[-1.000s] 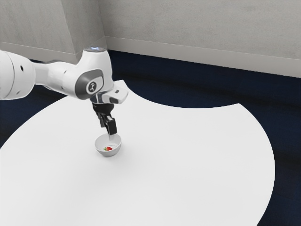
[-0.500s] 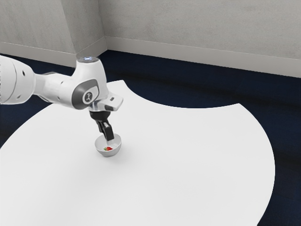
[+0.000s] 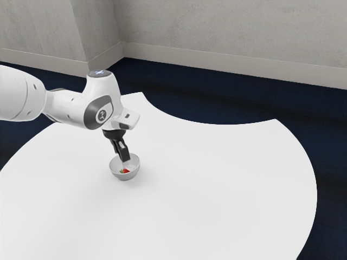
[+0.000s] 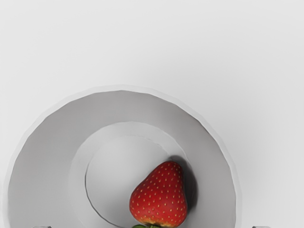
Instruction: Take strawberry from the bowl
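In the exterior view my gripper points down into the white bowl, its fingers just above the strawberry. The wrist view has the red strawberry lying on its side inside the bowl, off the centre of the base and against the sloping wall, green leaves at one end. The tips of my gripper stand wide apart, one on each side of the strawberry, with nothing held. Part of the bowl lies outside the wrist view.
The bowl stands on a white table with a curved edge. Beyond the table are a dark blue floor and a grey wall.
My hand has come down and slightly toward the exterior view's left, bringing the fingers lower over the bowl. The bowl and strawberry have stayed put.
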`<state>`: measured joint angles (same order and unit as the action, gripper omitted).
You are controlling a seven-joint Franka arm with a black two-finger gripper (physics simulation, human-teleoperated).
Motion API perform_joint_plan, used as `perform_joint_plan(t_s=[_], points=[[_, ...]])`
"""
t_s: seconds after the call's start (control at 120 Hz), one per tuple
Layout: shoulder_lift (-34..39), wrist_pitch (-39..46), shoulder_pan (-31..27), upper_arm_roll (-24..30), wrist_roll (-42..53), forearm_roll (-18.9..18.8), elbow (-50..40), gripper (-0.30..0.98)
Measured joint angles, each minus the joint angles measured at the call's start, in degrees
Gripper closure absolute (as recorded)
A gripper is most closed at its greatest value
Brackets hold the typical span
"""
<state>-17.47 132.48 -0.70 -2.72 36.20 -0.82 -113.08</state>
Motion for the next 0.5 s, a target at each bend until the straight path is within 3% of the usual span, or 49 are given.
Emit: perform_joint_plan(t_s=[0.15, 0.5], points=[[0.12, 0.58, 0.0, 0.0, 0.36, 0.08, -0.17, 0.25], [-1.95, 1.31, -0.96, 0.0, 0.92, 0.05, -0.41, 0.29]])
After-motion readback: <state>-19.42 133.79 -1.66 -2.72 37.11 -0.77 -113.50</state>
